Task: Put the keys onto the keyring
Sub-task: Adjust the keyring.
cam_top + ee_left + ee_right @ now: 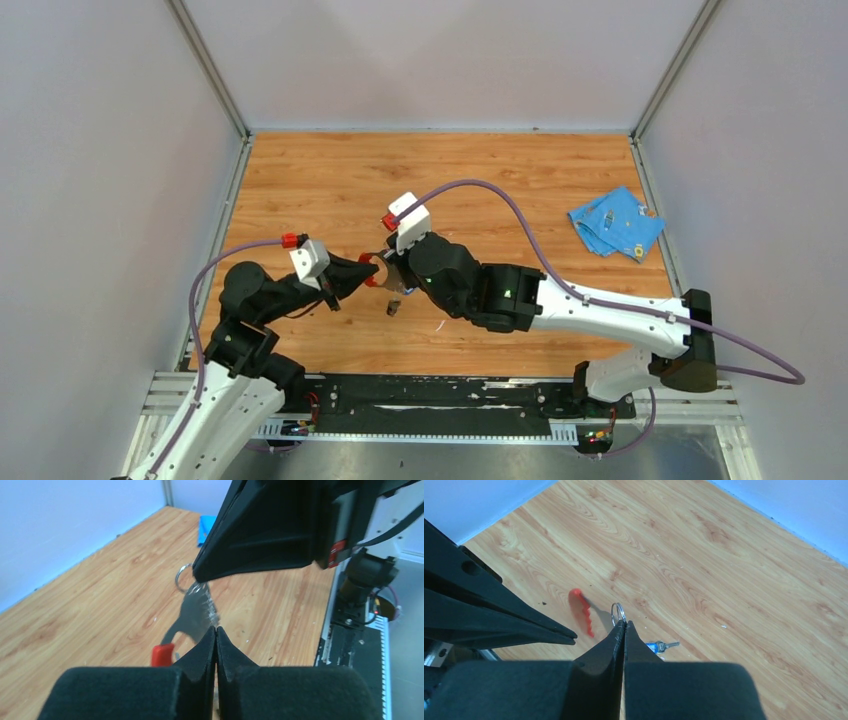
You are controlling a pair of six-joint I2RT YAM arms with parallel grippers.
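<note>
Wood-grain laminate worktop [480, 170], matte, pale walls on three sides. Both arms meet over its middle-left area with the keyring [196, 611] hanging in the air between them. The keyring is a short flat strap, silvery grey with a dull sheen, ending in a glossy red plastic part [581, 607]; a thin round metal ring [618, 613] sits at its other end. The right gripper [624, 626], black wedge-shaped fingers, is fully closed with the ring nipped at the very tips, most of the loop sticking out above them. The left gripper [216, 632] has its fingers pressed together with no gap; the tips sit just short of the keyring's red end and hold nothing. A blue-headed key [659, 646], small with a silver blade, lies flat on the worktop under the right gripper, apart from the keyring. The black-headed key is not clearly made out. A crumpled blue cloth [612, 222] lies near the far right corner, well apart from the arms.
</note>
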